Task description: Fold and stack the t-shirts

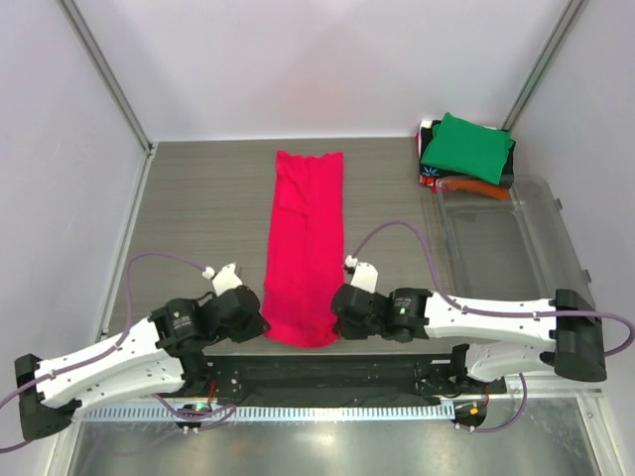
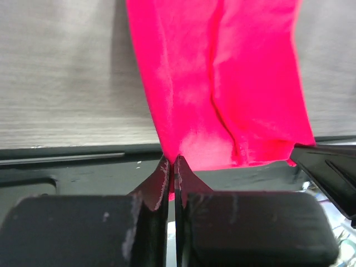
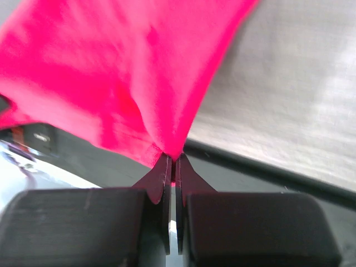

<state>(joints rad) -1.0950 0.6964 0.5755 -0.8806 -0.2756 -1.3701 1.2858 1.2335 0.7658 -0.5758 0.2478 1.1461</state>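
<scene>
Your crimson-pink t-shirt point(image 1: 306, 238) lies as one long narrow strip down the middle of the table point(image 1: 198, 218), running from 12 o'clock to 6 o'clock in the top view, with its near end reaching the dark rail point(image 1: 327, 372) by the arm bases. At 1 o'clock, in the far right corner, sits the stack of folded t-shirts: the green shirt point(image 1: 466, 147) on top, with the orange shirt point(image 1: 478, 188) and the black printed shirt point(image 1: 429, 177) peeking out beneath. The clear bin point(image 1: 571, 248) lies at 3 o'clock, just beside that stack and well apart from the strip, and your right arm crosses its near end. From above, the left gripper point(image 1: 262, 325) meets the strip's near corner at 7 o'clock and the right gripper point(image 1: 335, 313) meets the other at 5 o'clock, but the wrist bodies hide the fingertips. The wrist cameras show what that view cannot. The left gripper point(image 2: 172, 167) is clenched on the hem of the crimson-pink t-shirt point(image 2: 222, 83), and the cloth fans out from the pinch over the wood-grain table point(image 2: 55, 72). The right gripper point(image 3: 172, 161) is likewise clamped on a gathered point of the same shirt point(image 3: 111, 72), though that view is blurred. In the left wrist view a black angled part juts in at 3 o'clock, and you cannot tell what it is
</scene>
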